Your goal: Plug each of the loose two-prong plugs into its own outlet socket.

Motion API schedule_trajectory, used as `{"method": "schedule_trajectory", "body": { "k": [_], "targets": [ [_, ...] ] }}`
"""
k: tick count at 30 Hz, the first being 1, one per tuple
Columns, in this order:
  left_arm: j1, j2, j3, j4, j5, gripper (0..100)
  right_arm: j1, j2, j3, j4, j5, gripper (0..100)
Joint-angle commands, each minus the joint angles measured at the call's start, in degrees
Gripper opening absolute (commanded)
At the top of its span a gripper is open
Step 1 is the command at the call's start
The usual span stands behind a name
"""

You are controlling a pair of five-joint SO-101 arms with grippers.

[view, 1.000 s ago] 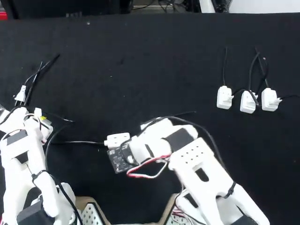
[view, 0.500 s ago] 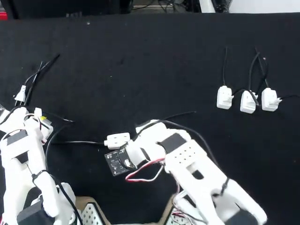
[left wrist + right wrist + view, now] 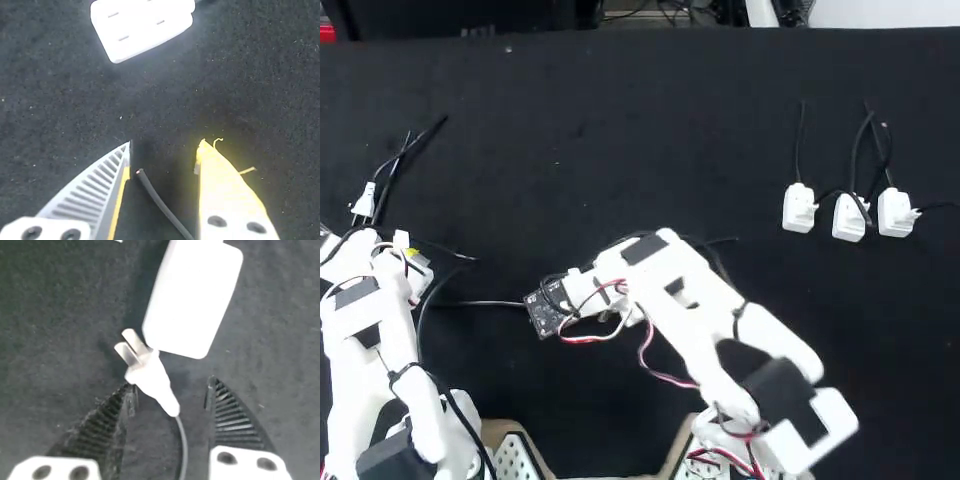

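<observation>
Right claw (image 3: 169,385) released, jaws spread wide either side of a loose plug (image 3: 150,375) lying flat on the black cloth (image 3: 60,300) between the tips. Just ahead of the claw, a white socket (image 3: 192,300), with the plug's prongs (image 3: 127,350) askew beside its near corner, not seated. Trailing back between the jaws, the plug's cord (image 3: 182,445). Best done by closing low on the plug's body, behind the prongs and clear of the cord; then lifting slightly, squaring the prongs to the socket's face, and pushing straight and slowly, for fear of shoving so light a socket along the cloth. Left claw (image 3: 165,144) likewise released, astride a thin black cable (image 3: 155,197), with a second socket (image 3: 142,22), slots up, lying ahead of its tips, apart from both jaws.
</observation>
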Motion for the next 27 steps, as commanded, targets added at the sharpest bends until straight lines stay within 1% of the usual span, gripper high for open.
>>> {"method": "schedule_trajectory", "body": {
  "k": [1, 2, 4, 6, 7, 10, 12, 16, 19, 22, 24, 27],
  "targets": [
    [0.04, -1.41, -3.21, -0.35, 0.53, 21, -0.62, 2.33, -3.30, 0.35, -1.93, 17.6],
    [0.13, -1.41, -3.21, -0.35, 0.53, 21, -0.62, 2.42, -3.30, 0.35, -3.96, 12.9],
    [0.13, -1.41, -3.21, -0.35, 0.53, 21, -0.62, 2.33, -3.56, 0.09, -9.93, 0.2],
    [1.10, -1.41, -3.21, -0.35, 0.44, 21, -0.09, 1.63, -4.18, 0.88, -14.95, 3.2],
    [1.80, -1.41, -3.12, -0.35, 0.44, 21, 0.44, 0.66, -4.70, 1.93, -16.79, 0.8],
    [4.44, -1.32, -3.12, -0.35, 0.26, 21, 1.93, -5.05, -5.85, 6.33, -21.45, 0.9],
    [6.73, -1.41, -2.86, -0.35, -0.09, 21, 2.73, -10.51, -6.11, 9.41, -26.11, 1.1],
    [11.21, -1.49, -2.51, -0.26, -5.80, 21, 2.55, -20.62, -3.47, 12.04, -38.59, 1.1],
    [13.85, -1.58, -3.38, 2.90, -8.35, 21, 1.85, -24.48, -0.75, 12.04, -43.69, 1.1],
    [16.04, -3.25, -4.79, 7.47, -8.88, 21, -0.18, -24.22, 2.07, 7.38, -48.44, 1.1],
    [17.36, -6.15, -4.62, 9.14, -8.79, 21, -1.23, -23.52, 4.88, 0.79, -53.71, 1.1],
    [19.30, -12.48, -1.10, 8.70, -8.88, 21, -1.49, -23.87, 10.15, -9.85, -61.71, 1.1]
  ]
}}
